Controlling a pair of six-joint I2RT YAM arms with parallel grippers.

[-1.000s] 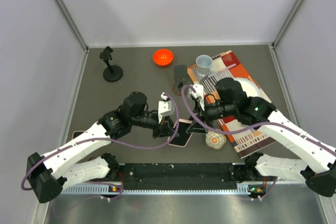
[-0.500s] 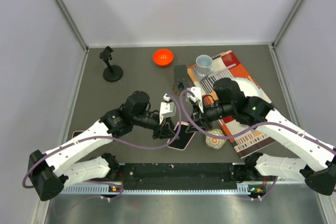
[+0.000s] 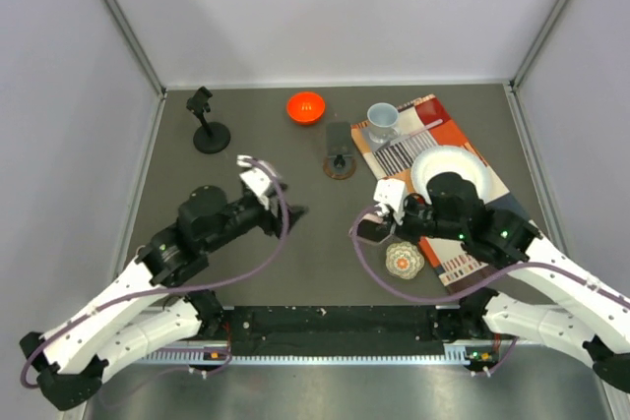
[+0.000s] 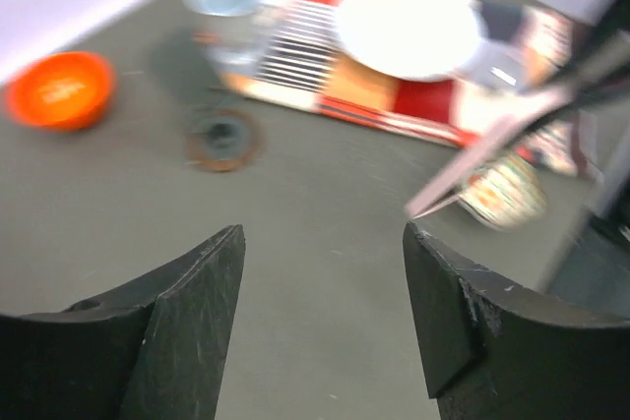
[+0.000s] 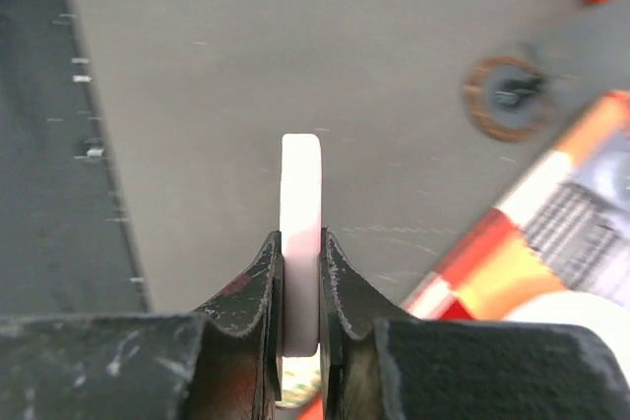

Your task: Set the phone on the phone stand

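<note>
My right gripper has its jaws clamped on the phone, held on edge off the table. At its 9 o'clock my left gripper gapes wide, empty. The black stand is at the table's 10 o'clock.

Both arms white-shelled w/ black joints: left arm & right arm. Purple cable loops off each, just beyond the black base rail. Tiny orange/green lights at rail ends. Left gripper fingers matte black, wedge-shaped, scuffed; right gripper ditto.
</note>
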